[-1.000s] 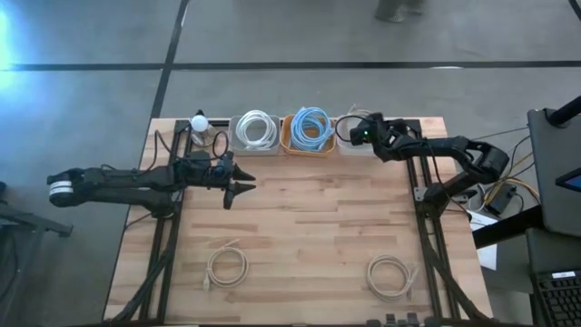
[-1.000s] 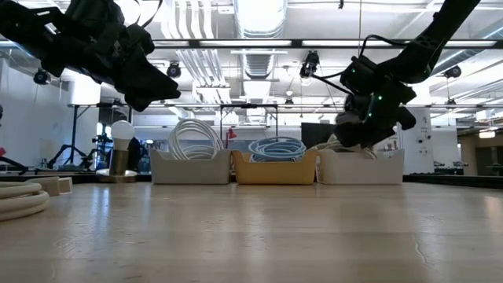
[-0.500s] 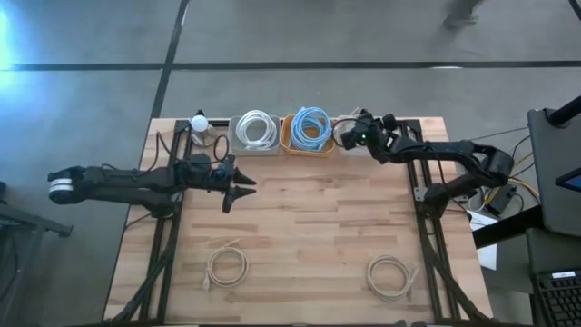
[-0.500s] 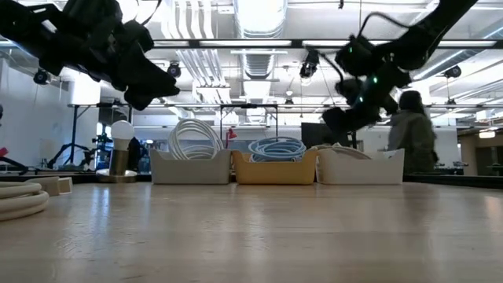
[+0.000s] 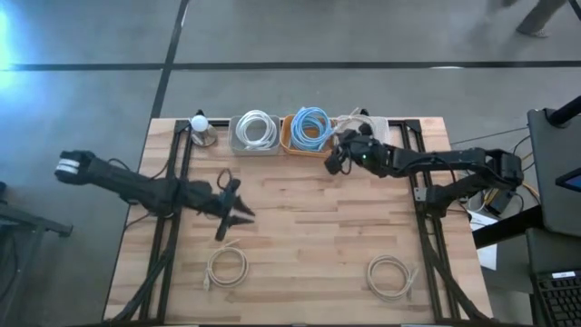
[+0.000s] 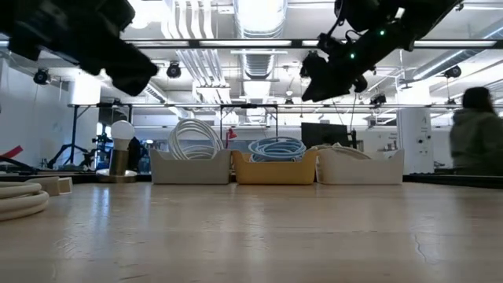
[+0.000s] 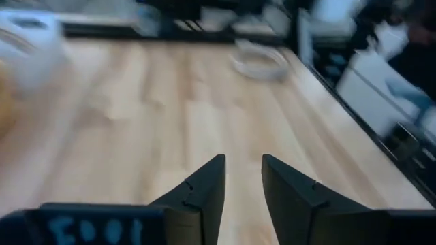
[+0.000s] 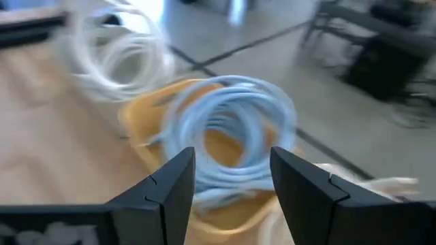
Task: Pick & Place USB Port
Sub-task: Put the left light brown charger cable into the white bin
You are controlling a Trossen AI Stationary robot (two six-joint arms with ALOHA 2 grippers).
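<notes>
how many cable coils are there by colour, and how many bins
white coils: 3 (one in the left bin, two loose on the table)
blue coils: 1, in the yellow bin
cream cable in the right bin: 1, partly hidden
bins: 3
total: 5 cables, 3 bins

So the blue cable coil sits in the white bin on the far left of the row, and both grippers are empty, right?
Not quite. The high view shows the blue cable coil in the orange bin, the middle one of the row. The left gripper and right gripper are indeed empty.
</notes>
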